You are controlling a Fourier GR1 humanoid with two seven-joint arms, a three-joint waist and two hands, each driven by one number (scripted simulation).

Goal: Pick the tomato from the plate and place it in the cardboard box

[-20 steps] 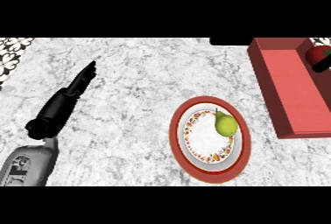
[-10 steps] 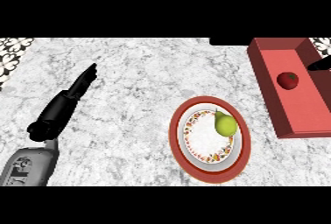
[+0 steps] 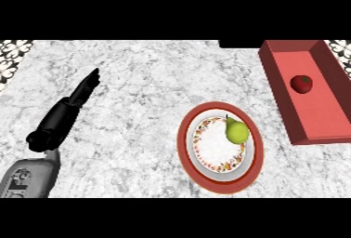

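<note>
The red tomato (image 3: 301,82) lies inside the red box (image 3: 286,96) at the right edge of the counter, with no hand touching it. A round plate (image 3: 221,173) with a red rim sits at centre right and carries a green pear (image 3: 237,131) on its right side. My left hand (image 3: 77,98) rests on the counter at the left, fingers straight and pointing away, holding nothing. My right hand does not show in the head view.
The marble counter (image 3: 151,79) stretches between my left hand and the plate. A patterned floor shows past the counter at the top left corner, and more of it shows at the top right corner.
My right hand, which was over the box with the tomato, has let it go and left the view. The tomato now lies in the box. The left hand has stayed still.
</note>
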